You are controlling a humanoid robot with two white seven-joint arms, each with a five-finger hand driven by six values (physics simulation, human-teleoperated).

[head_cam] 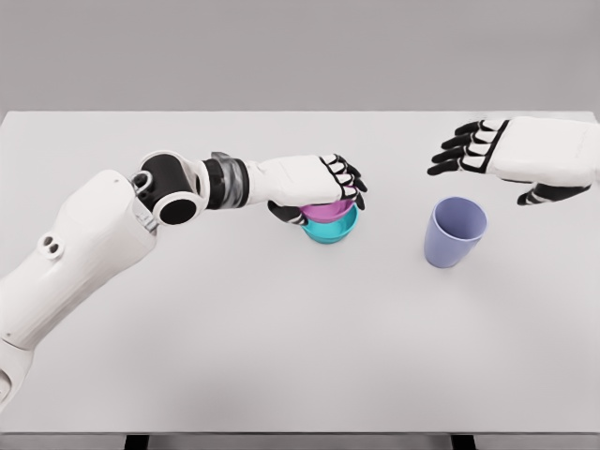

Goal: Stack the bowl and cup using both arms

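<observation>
The left arm (84, 253) enters from the lower left edge and reaches across the white table (281, 356) toward its middle. Its forearm runs nearly level, ending in the left hand (314, 183), which lies palm-down over a pair of nested bowls. The fingers (349, 178) curl over the far rim and the thumb sits at the near side, so the hand is closed around the purple bowl (328, 208). That purple bowl sits inside the teal bowl (330, 228), whose lower wall and base show beneath the hand, resting on the table just right of centre. Further right, well apart from the bowls, a lavender cup (455, 232) stands upright on the table with its mouth open to the top. Above and to the right of the cup, the right hand (511, 155) comes in from the right edge and hovers over the table, not touching the cup. Its dark-tipped fingers (459, 150) point leftward, spread and relaxed, with the thumb lower down, and it holds nothing.
</observation>
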